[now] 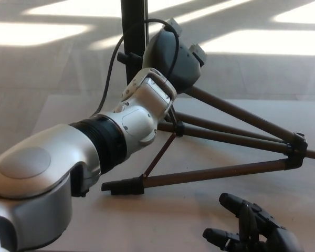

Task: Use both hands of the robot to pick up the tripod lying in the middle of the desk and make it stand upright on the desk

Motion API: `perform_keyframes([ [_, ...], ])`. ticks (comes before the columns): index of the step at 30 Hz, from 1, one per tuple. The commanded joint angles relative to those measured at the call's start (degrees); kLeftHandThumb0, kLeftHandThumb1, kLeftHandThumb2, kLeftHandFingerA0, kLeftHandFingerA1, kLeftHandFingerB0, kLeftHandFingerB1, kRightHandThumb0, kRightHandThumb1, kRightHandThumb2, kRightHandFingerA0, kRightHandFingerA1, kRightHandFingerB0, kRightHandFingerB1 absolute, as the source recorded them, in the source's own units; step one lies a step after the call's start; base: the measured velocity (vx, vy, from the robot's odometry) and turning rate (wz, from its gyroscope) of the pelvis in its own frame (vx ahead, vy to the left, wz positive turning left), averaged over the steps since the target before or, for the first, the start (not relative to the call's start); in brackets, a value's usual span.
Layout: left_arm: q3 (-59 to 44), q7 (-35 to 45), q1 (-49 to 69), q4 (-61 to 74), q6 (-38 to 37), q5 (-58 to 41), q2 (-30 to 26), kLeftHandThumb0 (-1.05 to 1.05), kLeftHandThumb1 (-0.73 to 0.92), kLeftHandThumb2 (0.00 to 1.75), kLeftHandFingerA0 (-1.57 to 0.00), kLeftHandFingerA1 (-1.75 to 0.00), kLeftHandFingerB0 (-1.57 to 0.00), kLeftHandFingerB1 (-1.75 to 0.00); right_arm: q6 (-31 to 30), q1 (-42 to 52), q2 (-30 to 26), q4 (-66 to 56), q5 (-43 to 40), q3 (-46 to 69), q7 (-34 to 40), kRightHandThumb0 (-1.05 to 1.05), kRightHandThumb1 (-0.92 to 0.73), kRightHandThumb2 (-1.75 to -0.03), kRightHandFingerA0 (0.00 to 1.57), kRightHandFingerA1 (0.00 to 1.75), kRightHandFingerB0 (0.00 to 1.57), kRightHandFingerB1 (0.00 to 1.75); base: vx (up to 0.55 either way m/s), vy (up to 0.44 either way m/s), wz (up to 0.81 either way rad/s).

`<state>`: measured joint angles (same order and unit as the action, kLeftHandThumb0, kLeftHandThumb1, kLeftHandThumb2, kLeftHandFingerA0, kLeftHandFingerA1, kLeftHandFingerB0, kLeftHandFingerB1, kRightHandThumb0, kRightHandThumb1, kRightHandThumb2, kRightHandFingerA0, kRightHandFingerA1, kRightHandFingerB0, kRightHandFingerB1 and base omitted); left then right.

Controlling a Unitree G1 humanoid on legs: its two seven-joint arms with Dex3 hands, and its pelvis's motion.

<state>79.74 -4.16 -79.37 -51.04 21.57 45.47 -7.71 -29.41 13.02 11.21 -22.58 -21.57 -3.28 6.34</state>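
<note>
Sunlit grey floor lies beyond my pale bench (199, 215); my left hand's fingers at the foot end of a tripod (226, 134) leg are hidden, right hand (249, 231) spread empty.

Left hand (170, 102) at foot end of tripod (226, 134) leg, right hand (252, 231) open

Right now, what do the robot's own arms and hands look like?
The left arm has glossy silver-white rounded shells, joined by a ribbed black band, ending in a white wrist block with a grey edge. The left hand shows beyond it as a dark grey rounded shell. The right hand is matte black with thick segmented fingers.
</note>
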Motion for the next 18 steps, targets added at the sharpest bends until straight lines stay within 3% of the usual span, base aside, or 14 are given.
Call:
perform_keyframes([
  [1,-3.35,-5.16,1.27,-1.28,-3.21,6.35,3.68,-0.39,0.34,0.92,0.0,-0.52,0.0,-0.53,2.12,-1.36,1.31,1.12,1.74,1.49,2.42,-0.86,-0.78,-0.64,0.6,0.96,0.63,0.56,0.0,0.0,0.0],
  [2,-4.21,-4.86,1.84,-1.31,-3.32,6.49,4.02,-0.38,0.36,0.93,-0.01,-0.53,0.0,-0.53,1.89,-1.46,1.43,1.11,1.83,1.43,2.62,-0.87,-0.78,-0.65,0.61,0.97,0.62,0.55,0.0,0.0,0.0],
  [4,-6.0,-1.74,3.21,-0.31,-3.77,6.39,4.85,-0.7,0.4,0.78,-0.1,-0.56,-0.02,-0.31,2.94,-0.9,1.78,1.28,2.17,1.08,2.49,-0.87,-0.79,-0.65,0.59,0.96,0.6,0.53,0.0,0.0,0.0],
  [5,-7.7,-0.09,3.76,0.31,-4.11,5.33,5.25,-0.79,0.51,0.55,-0.09,-0.54,-0.03,-0.33,3.35,-1.28,1.7,1.65,2.05,1.24,2.21,-0.86,-0.79,-0.64,0.57,0.97,0.58,0.53,0.0,0.0,0.0],
  [6,-8.69,0.84,4.15,0.36,-4.21,5.16,5.65,-0.89,0.39,0.8,-0.02,-0.54,-0.02,-0.26,3.39,-1.48,1.62,1.79,2.13,1.28,2.29,-0.86,-0.79,-0.64,0.57,0.97,0.58,0.52,0.0,0.0,0.0],
  [8,-9.85,1.62,4.67,0.16,-4.34,6.08,6.12,-0.89,0.39,0.8,-0.02,-0.54,-0.02,-0.26,3.39,-1.52,1.53,1.84,2.32,1.19,2.49,-0.86,-0.79,-0.64,0.57,0.97,0.58,0.52,0.0,0.0,0.0],
  [9,-11.28,3.66,5.13,0.48,-4.28,5.55,6.58,-0.77,0.43,0.91,0.0,-0.45,0.0,-0.23,3.39,-1.47,1.43,1.79,2.37,1.09,2.46,-0.84,-0.61,-1.02,0.55,0.9,0.51,0.59,0.0,0.0,0.0],
  [10,-13.45,7.17,5.83,1.12,-3.95,3.34,7.39,-0.79,0.45,0.9,-0.02,-0.43,0.0,-0.18,3.24,-1.44,1.29,1.74,2.48,0.98,2.47,-0.84,-0.61,-1.02,0.55,0.9,0.51,0.59,0.0,0.0,0.0],
  [11,-14.9,8.32,6.34,1.45,-4.01,2.7,7.75,-0.79,0.45,0.9,-0.02,-0.43,0.0,-0.18,3.17,-1.51,1.26,1.85,2.54,1.01,2.59,-0.84,-0.61,-1.02,0.55,0.9,0.51,0.59,0.0,0.0,0.0],
  [12,-18.87,12.31,7.31,2.67,-3.73,-1.29,8.21,-0.73,0.39,0.89,0.0,-0.44,0.0,-0.2,3.82,-1.59,1.36,2.22,2.99,0.79,2.7,-0.88,-0.8,-0.65,0.55,0.99,0.58,0.52,0.0,0.0,0.0],
  [13,-19.92,15.93,6.82,2.56,-3.33,-2.02,8.43,-0.95,0.51,0.66,0.0,-0.41,0.0,-0.09,3.92,-1.78,1.45,2.41,3.0,0.75,2.72,-0.87,-0.8,-0.64,0.54,1.01,0.58,0.53,0.0,0.0,0.0],
  [14,-21.24,21.66,5.61,1.94,-3.26,-3.56,8.64,-0.99,0.56,0.97,0.0,-0.28,0.0,0.0,3.74,-1.93,1.47,2.44,2.9,0.8,2.76,-0.81,-0.6,-1.08,0.62,0.95,0.51,0.6,0.0,0.0,0.0],
  [17,-26.91,31.37,3.57,0.67,0.45,-8.89,9.89,-0.95,0.56,0.96,0.0,-0.21,0.0,0.0,3.7,-1.93,1.95,2.48,2.42,1.0,3.02,-0.83,-0.58,-1.06,0.64,0.94,0.52,0.59,0.0,0.0,0.0],
  [18,-29.77,37.25,0.63,-3.07,1.4,-11.86,10.43,-0.94,0.53,0.97,0.0,-0.21,0.0,0.0,3.36,-2.09,1.85,2.76,2.64,0.93,3.22,-0.89,-0.78,-0.64,0.56,0.99,0.59,0.53,0.0,0.0,0.0],
])
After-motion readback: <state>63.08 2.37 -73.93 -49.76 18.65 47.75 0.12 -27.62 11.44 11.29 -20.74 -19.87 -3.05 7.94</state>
